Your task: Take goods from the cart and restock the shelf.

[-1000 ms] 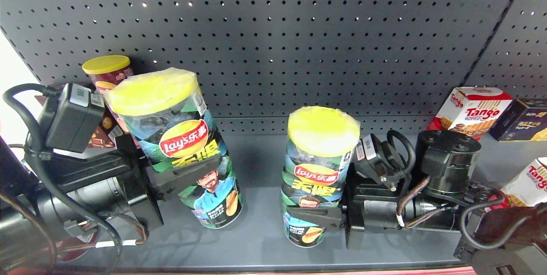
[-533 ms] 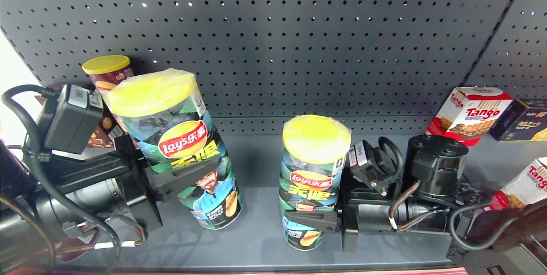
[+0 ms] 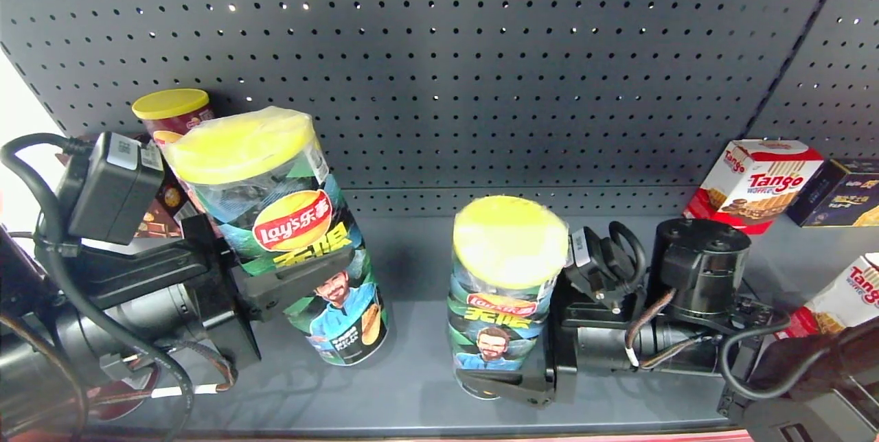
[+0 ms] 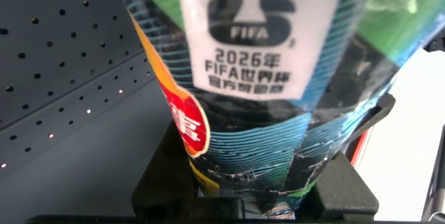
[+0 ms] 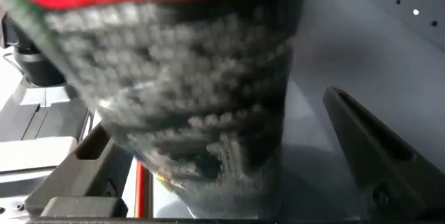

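Note:
Two tall chip cans with yellow lids are over the grey shelf point(image 3: 412, 257). The left chip can point(image 3: 288, 222) point(image 4: 257, 113) leans with its top toward the left, and my left gripper point(image 3: 302, 270) point(image 4: 257, 189) is shut around its middle. The right chip can point(image 3: 505, 277) point(image 5: 195, 99) stands upright near the shelf's front edge. My right gripper point(image 3: 505, 377) point(image 5: 229, 175) sits low around that can's base. Its jaws are open, and a strip of bare shelf shows between the can and one finger point(image 5: 375, 161).
A maroon can with a yellow lid point(image 3: 175, 112) stands at the back left, behind the left can. Wafer boxes point(image 3: 762, 178) point(image 3: 848, 291) and a dark box point(image 3: 841, 198) fill the right end. The pegboard wall point(image 3: 439, 71) closes the back.
The right can has come down, and the same side still faces me. My right gripper has slid lower along it and loosened. The left can and gripper have barely moved.

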